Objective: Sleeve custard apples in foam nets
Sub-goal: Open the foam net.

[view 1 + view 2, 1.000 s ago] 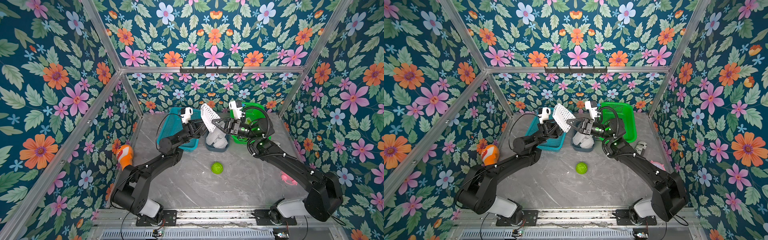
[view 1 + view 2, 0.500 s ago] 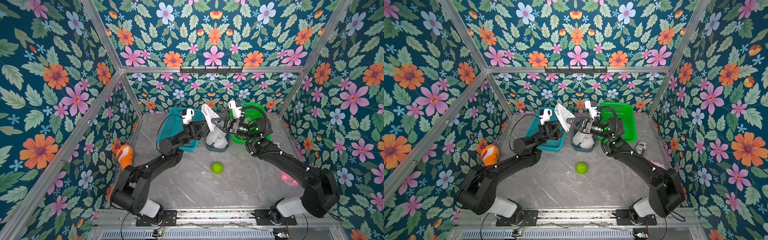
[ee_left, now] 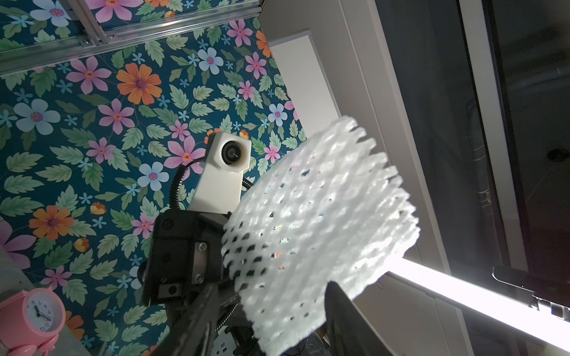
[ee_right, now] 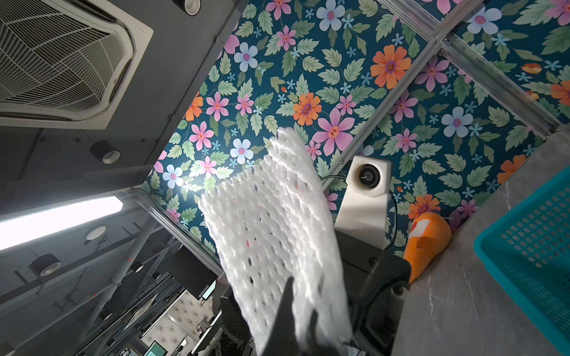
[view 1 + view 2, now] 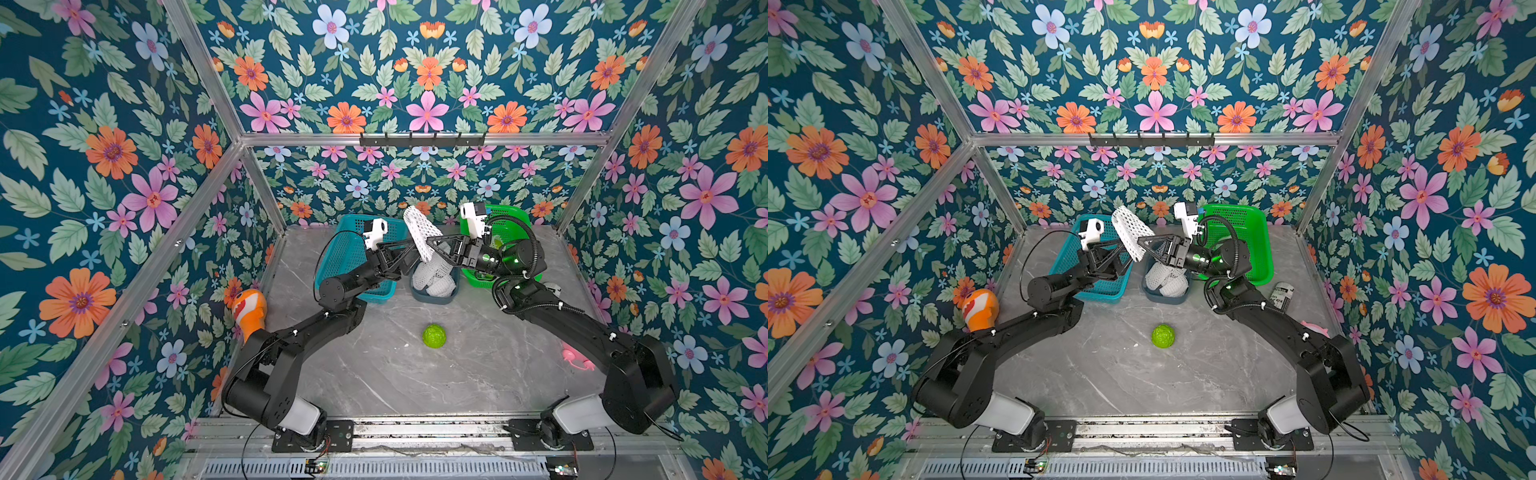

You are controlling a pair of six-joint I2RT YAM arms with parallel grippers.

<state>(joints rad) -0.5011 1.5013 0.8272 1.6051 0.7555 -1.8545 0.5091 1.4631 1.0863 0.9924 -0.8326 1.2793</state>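
We see the right gripper (image 4: 291,292) pinched closed on a white foam net (image 5: 420,230) raised above the bin (image 5: 432,300), the left gripper (image 3: 273,286) open around the net's edge, and one custard apple (image 5: 434,336) lying alone on the table (image 5: 374,374).

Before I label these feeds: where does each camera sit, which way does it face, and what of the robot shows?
Top views: high in front, looking down toward the back wall; left arm, right arm, foam net raised between them.
Left wrist: left arm, looking up past the open left hand at the net.
Right wrist: right arm, looking up past the right hand, shut on the net.
Shared: both wrist views show the net's opposite faces.
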